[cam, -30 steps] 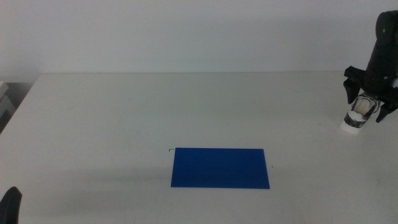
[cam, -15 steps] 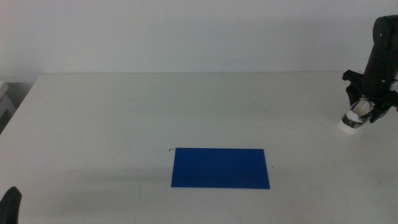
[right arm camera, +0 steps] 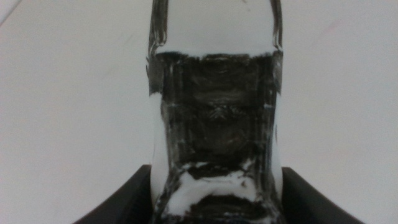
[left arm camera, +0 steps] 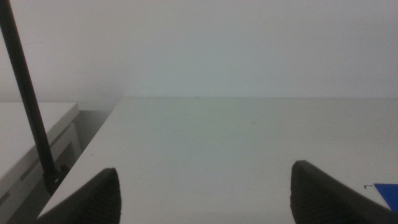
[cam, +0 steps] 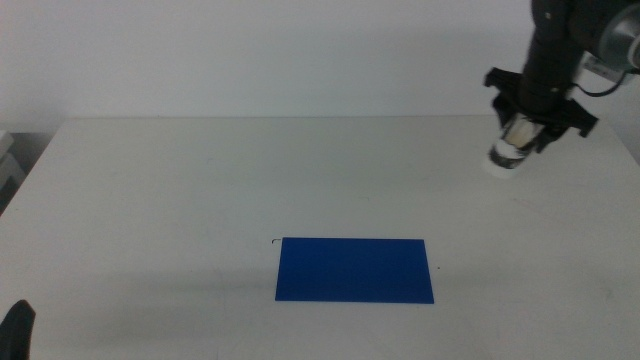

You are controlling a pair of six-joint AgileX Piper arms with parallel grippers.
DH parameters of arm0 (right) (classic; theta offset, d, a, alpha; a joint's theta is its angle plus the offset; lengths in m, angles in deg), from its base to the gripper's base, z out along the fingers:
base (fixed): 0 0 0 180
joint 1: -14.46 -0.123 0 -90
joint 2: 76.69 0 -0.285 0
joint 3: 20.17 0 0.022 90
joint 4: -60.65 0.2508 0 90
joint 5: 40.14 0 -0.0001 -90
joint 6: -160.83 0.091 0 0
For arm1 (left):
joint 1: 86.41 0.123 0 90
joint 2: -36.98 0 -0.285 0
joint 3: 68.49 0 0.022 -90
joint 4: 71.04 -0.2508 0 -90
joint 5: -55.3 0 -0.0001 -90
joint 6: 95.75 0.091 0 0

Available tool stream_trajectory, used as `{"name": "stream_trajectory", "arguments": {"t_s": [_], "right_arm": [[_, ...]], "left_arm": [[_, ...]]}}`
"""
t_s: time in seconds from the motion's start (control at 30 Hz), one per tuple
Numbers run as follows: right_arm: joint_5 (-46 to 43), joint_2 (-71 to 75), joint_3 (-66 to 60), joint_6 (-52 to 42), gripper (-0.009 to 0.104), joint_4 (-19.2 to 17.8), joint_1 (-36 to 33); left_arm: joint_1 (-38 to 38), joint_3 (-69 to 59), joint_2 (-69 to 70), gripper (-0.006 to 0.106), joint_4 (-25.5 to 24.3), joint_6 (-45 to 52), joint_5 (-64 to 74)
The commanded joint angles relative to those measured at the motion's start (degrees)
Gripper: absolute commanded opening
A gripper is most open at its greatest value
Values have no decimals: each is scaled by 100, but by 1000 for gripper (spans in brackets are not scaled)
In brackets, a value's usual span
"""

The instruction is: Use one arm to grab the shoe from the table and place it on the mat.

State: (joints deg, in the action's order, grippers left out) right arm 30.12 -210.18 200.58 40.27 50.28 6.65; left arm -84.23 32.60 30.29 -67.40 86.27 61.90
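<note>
The small white shoe (cam: 513, 147) with dark patterned panels hangs above the table (cam: 200, 190) at the far right, held by my right gripper (cam: 536, 118), whose jaws are shut on its sides. In the right wrist view the shoe (right arm camera: 214, 124) fills the space between the two jaws, white sole edges against each one. The deep blue mat (cam: 355, 269) lies flat in the near middle of the table, well to the left of and nearer than the shoe. My left gripper (left arm camera: 202, 190) waits open at the near left corner, nothing between its jaws; a corner of the mat (left arm camera: 380, 188) shows there.
The white tabletop stretches between the shoe and the mat. A pale wall rises behind the table's far edge. A black pole (left arm camera: 28, 102) and a white side unit (left arm camera: 31, 143) stand off the table's left edge.
My right gripper has lifted the shoe off the table and carried it up and to the left, farther back. The mat and the left arm have not moved.
</note>
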Motion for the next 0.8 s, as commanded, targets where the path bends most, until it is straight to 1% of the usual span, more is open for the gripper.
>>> {"name": "stream_trajectory", "arguments": {"t_s": [0.0, 0.1, 0.47, 0.6, 0.77], "right_arm": [[371, 611, -41, 37, -4, -38, -243], [371, 905, -508, 145, -4, -86, -608], [366, 1813, -2044, 548, -4, -87, -2056], [360, 1835, -2242, 564, -4, -24, -2609], [360, 1815, -2281, 1052, -4, 2, -3075]], "left_arm": [[-29, -29, 40, 94, 74, -70, -467], [-29, -29, 40, 94, 74, -70, -467], [-29, -29, 40, 94, 74, -70, -467], [-29, -29, 40, 94, 74, -70, -467], [-29, -29, 40, 94, 74, -70, -467]]}}
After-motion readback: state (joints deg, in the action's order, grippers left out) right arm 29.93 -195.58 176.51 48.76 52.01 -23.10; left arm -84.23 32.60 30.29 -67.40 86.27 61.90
